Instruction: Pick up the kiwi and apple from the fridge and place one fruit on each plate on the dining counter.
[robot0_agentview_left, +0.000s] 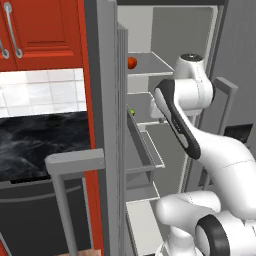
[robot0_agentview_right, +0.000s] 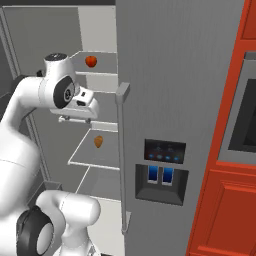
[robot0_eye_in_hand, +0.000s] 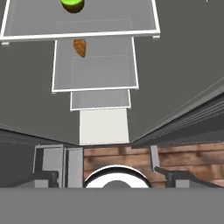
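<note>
Fridge (robot0_agentview_left: 200, 30): left door open, shelves exposed; my arm reaches inside at mid height.
Progress: I judge the task barely begun; both fruits are on their shelves, nothing picked, both placements left.
Jaws (robot0_eye_in_hand: 105, 175): spread wide, holding nothing, aimed down the shelf stack.
Apple (robot0_agentview_right: 91, 61): red, on the top shelf about midway back, above my hand.
Orange lump (robot0_agentview_right: 98, 142): lower shelf, not wanted.
Kiwi (robot0_eye_in_hand: 72, 4): green, on the shelf nearest my hand, around the middle of its depth.
Axis: both fruits look round; I cannot tell any long axis or heading.
</note>
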